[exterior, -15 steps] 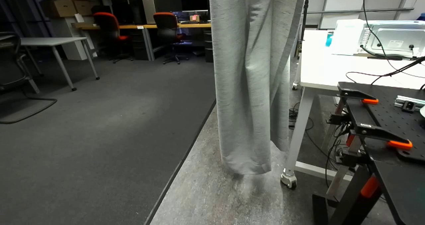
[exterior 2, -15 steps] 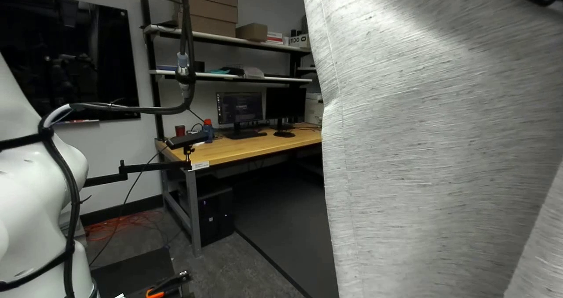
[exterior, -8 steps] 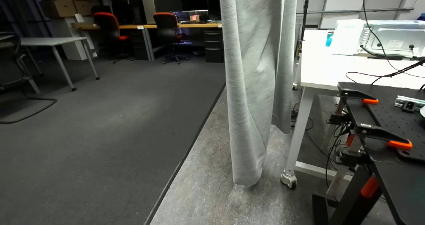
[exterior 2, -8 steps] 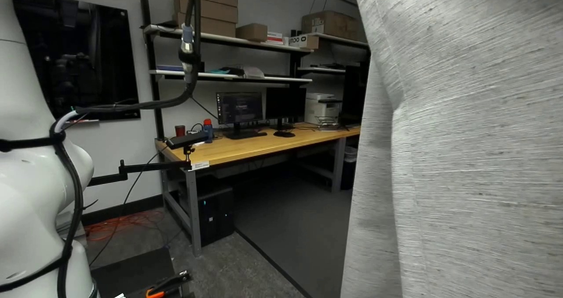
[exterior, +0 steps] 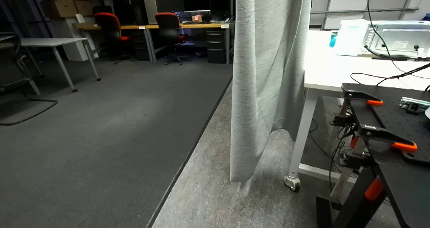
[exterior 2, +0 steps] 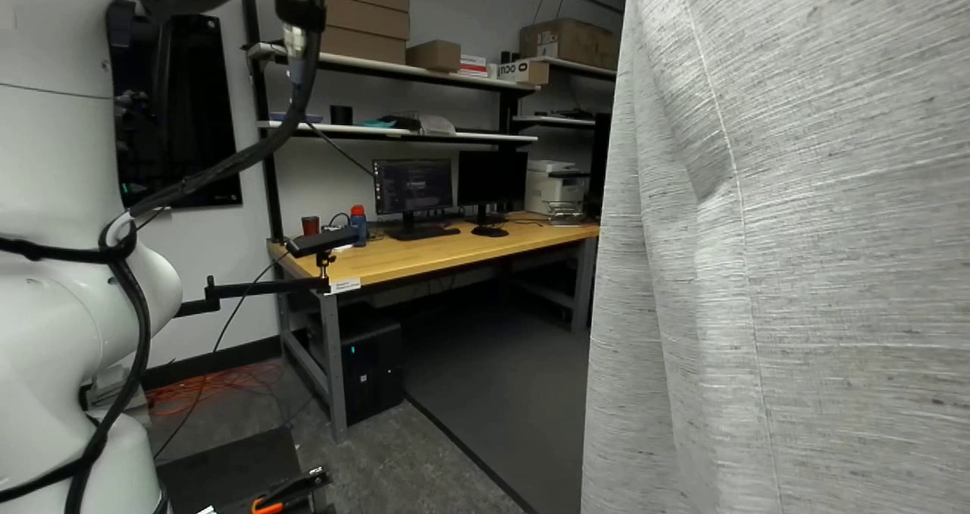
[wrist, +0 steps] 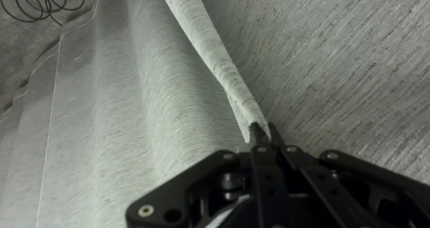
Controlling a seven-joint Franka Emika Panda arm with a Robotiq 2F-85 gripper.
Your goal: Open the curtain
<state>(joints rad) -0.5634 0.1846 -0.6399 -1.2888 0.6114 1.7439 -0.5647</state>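
The light grey-white curtain (exterior: 265, 70) hangs in folds left of the white table in an exterior view, its hem above the floor. In an exterior view it also fills the right side as a close sheet of fabric (exterior 2: 833, 286). In the wrist view the curtain (wrist: 174, 103) spreads behind the jaws. My gripper (wrist: 263, 131) is shut on a narrow gathered fold of the curtain, pinched between the fingertips. The fold runs taut from the tips to the upper left. The gripper is out of sight in both exterior views; part of the white arm (exterior 2: 61, 317) shows at the left.
A white table (exterior: 336, 70) with an appliance (exterior: 399, 38) stands beside the curtain. A black table edge with clamps (exterior: 386, 134) is at the right. A wooden desk (exterior 2: 439, 252) with monitors stands behind. Black cables (exterior 2: 227, 165) loop from the arm. Coiled cables (wrist: 47, 2) lie beyond the hem.
The curtain's left edge has moved right in both exterior views, uncovering more of the desks behind. Its hem has swung and its folds have shifted. The arm's upper part has moved right in view.
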